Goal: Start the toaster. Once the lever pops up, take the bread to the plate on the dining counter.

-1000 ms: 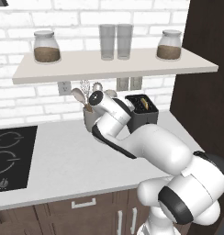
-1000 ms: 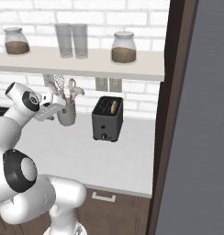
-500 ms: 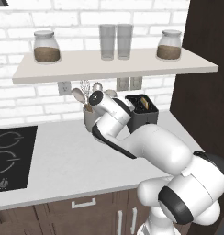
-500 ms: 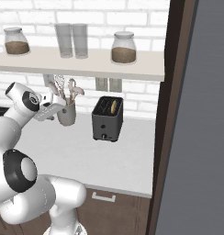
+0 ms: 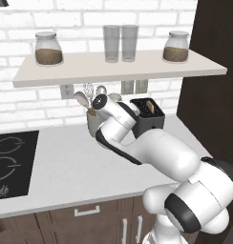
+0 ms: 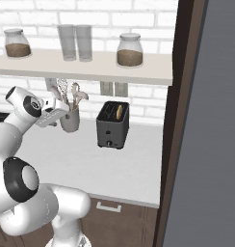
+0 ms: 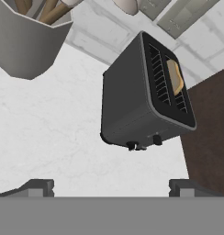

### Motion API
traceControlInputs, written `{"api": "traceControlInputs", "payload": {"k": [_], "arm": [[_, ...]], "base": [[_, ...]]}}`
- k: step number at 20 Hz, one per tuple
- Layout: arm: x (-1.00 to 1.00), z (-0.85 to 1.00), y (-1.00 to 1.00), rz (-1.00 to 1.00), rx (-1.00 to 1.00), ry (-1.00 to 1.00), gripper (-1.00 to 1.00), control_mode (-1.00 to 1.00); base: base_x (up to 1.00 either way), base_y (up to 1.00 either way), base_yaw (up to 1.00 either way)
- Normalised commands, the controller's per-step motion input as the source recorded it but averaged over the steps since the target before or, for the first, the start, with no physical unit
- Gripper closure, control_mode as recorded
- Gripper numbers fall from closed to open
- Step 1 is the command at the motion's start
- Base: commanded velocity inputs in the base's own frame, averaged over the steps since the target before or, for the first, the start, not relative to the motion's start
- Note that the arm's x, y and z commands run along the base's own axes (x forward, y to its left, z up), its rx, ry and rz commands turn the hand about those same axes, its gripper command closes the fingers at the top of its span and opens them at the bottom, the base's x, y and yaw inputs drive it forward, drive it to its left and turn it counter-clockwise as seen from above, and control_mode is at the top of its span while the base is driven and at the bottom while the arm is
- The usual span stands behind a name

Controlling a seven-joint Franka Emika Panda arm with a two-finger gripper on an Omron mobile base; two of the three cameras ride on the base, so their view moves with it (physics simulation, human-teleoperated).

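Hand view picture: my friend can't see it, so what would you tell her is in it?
A small black boxy toaster sits on a pale speckled counter with a tan bread slice poking from one slot. The open gripper is apart from it, and a grey utensil pot stands nearby.

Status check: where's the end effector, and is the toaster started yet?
End effector open, empty, short of the toaster. Bread sits in one slot, lever untouched. Utensil holder beside the arm; approach looks clear.
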Motion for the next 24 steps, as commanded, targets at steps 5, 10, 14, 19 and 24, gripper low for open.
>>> {"api": "traceControlInputs", "payload": {"k": [5, 10, 14, 19, 24], "arm": [[0.00, 0.00, 0.00, 0.00, 0.00, 0.00, -1.00, -1.00], [0.00, 0.00, 0.00, 0.00, 0.00, 0.00, -1.00, -1.00], [0.00, 0.00, 0.00, 0.00, 0.00, 0.00, -1.00, -1.00], [0.00, 0.00, 0.00, 0.00, 0.00, 0.00, -1.00, -1.00], [0.00, 0.00, 0.00, 0.00, 0.00, 0.00, -1.00, -1.00]], "base": [[0.00, 0.00, 0.00], [0.00, 0.00, 0.00], [0.00, 0.00, 0.00], [0.00, 0.00, 0.00], [0.00, 0.00, 0.00]]}}
